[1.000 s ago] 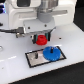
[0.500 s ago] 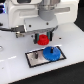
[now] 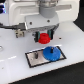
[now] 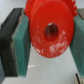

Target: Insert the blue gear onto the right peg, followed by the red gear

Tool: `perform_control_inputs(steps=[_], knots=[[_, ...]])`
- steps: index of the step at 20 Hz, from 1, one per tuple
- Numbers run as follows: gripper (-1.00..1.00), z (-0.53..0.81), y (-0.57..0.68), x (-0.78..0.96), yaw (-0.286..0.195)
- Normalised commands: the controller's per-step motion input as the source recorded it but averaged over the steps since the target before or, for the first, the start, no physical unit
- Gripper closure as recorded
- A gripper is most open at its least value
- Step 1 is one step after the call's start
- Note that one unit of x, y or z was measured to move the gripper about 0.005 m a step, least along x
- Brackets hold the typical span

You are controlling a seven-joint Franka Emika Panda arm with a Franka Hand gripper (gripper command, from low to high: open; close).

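The blue gear (image 3: 50,53) lies flat on the right side of the black-rimmed grey plate (image 3: 36,60), where the right peg stands; the peg itself shows through its centre hole. The red gear (image 3: 43,37) hangs above and behind the plate, with my gripper (image 3: 44,36) shut on it. In the wrist view the red gear (image 4: 50,27) fills the frame, clamped between the two teal pads (image 4: 23,42), its centre hole facing the camera. The plate's smaller left pin (image 3: 36,57) stands bare.
The white tabletop (image 3: 15,70) surrounds the plate. Dark cables and a fixture (image 3: 19,33) sit at the back on the exterior view's left. The arm's white body (image 3: 37,10) fills the upper part of that view.
The gripper with the red gear has shifted slightly, staying above and behind the plate. The blue gear has not moved.
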Motion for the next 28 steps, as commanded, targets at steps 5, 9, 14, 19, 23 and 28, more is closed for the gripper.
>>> perform_control_inputs(steps=[5,9,14,19,23,28], knots=[[1.0,0.17,0.01,0.34,0.0],[1.0,0.36,0.09,0.59,0.0],[1.0,0.2,0.08,0.57,0.0],[1.0,0.17,0.15,0.31,0.0],[1.0,0.03,0.13,0.25,0.0],[1.0,0.02,0.06,0.25,0.0]])
